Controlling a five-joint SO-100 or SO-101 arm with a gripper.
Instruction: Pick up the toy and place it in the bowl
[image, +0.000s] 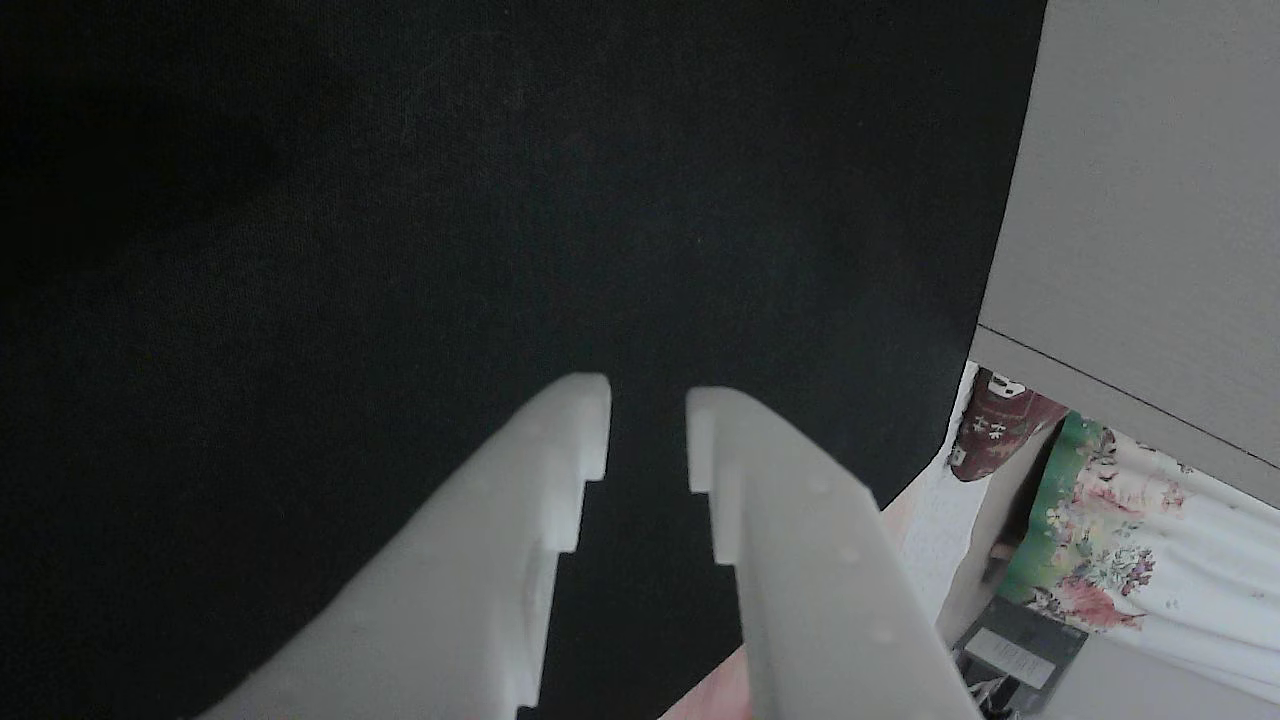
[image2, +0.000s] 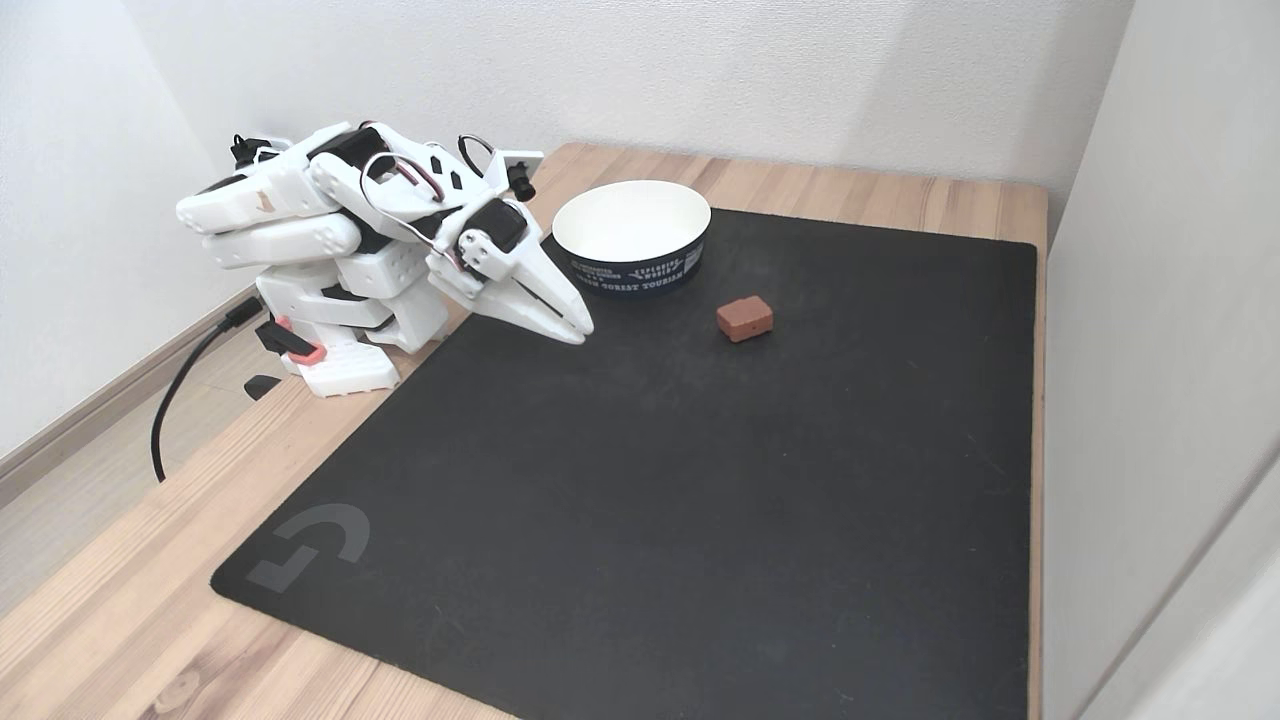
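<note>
In the fixed view the toy (image2: 745, 318), a small dark-red block, lies on the black mat (image2: 650, 500) just right of and in front of the bowl (image2: 630, 272). The bowl is white inside with a dark printed wall, and it stands at the mat's far edge. My white arm is folded low at the left, and its gripper (image2: 578, 328) points down at the mat to the left of the bowl, well apart from the toy. In the other view the gripper (image: 648, 420) shows a narrow gap between its two white fingers, with only black mat (image: 400, 250) between them.
The mat covers most of a wooden table (image2: 120, 620). A pale wall panel (image2: 1160, 300) runs close along the table's right edge. The arm's base (image2: 340, 350) and a black cable (image2: 175, 400) sit at the left. Flowered fabric (image: 1110, 540) shows past the mat's edge.
</note>
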